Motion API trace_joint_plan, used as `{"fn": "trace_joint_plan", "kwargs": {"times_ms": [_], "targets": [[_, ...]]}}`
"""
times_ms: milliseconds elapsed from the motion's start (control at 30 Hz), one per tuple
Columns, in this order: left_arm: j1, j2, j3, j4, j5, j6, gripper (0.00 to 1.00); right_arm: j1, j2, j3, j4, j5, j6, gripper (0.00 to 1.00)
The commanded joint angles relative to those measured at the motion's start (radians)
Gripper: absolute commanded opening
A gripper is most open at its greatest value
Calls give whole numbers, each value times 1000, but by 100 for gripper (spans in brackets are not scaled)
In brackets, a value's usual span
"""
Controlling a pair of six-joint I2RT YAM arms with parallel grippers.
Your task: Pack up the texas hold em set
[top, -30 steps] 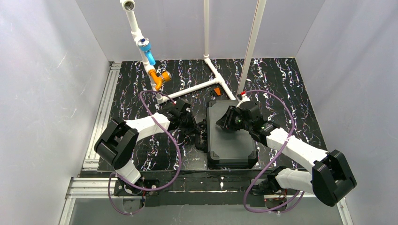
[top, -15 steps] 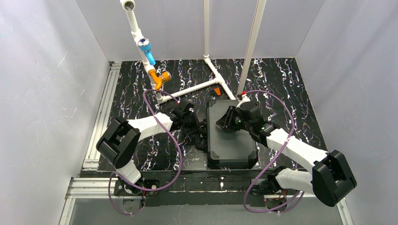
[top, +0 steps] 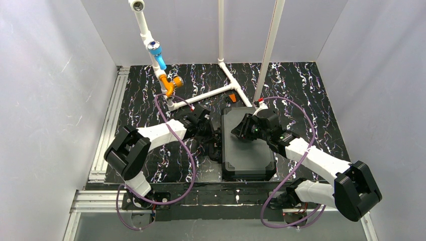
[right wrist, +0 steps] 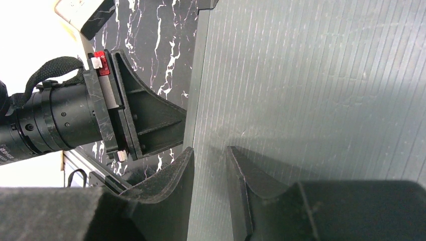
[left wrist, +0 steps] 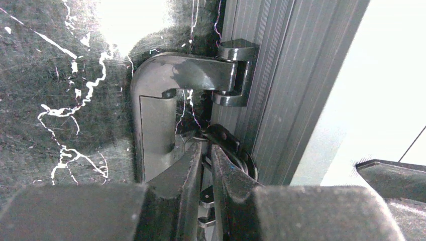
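Black marbled table (top: 311, 95) is carrying the closed case (top: 248, 155) at centre frame. Right gripper (right wrist: 208, 165), slightly open and empty, is on top of the lid, just inside its left edge. Left gripper (left wrist: 205, 153), nearly closed, is sitting at the side latch (left wrist: 232, 148); grip unclear.

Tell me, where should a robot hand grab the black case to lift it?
By the handle on the case's left edge, coming in from the left. It is a hinged bar standing off the ribbed side, and the gap behind it leaves room for one finger.
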Motion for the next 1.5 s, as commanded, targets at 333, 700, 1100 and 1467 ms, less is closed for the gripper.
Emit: {"fn": "trace_joint_plan", "kwargs": {"times_ms": [333, 700, 1100, 1467], "targets": [[-57, -101, 76, -37, 6, -27, 13, 4, 83, -113, -331, 60, -58, 39], [-89, -95, 119, -65, -4, -38, 13, 4, 90, -109, -325, 58, -58, 39], [-127, -66, 171, -71, -13, -27, 13, 5, 92, -111, -324, 58, -62, 39], [-130, -102, 176, -150, -66, 5, 13, 5, 87, -117, -325, 59, -64, 39]]}}
